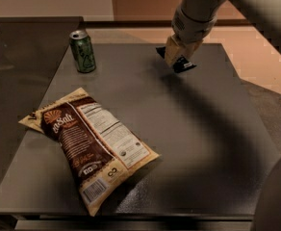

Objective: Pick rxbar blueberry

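Note:
The rxbar blueberry point(185, 65) is a small flat bar in a dark wrapper with white print. It sits crosswise between the fingers of my gripper point(178, 57) at the far right of the dark table point(208, 134). Its two dark ends stick out on either side of the tan fingers. The gripper is shut on the bar and holds it a little above the tabletop, tilted down to the right. The middle of the bar is hidden by the fingers.
A green drink can point(83, 51) stands upright at the far left of the table. A large brown-and-cream chip bag point(90, 146) lies flat at the front left. My arm reaches in from the upper right, and part of my body fills the lower right corner.

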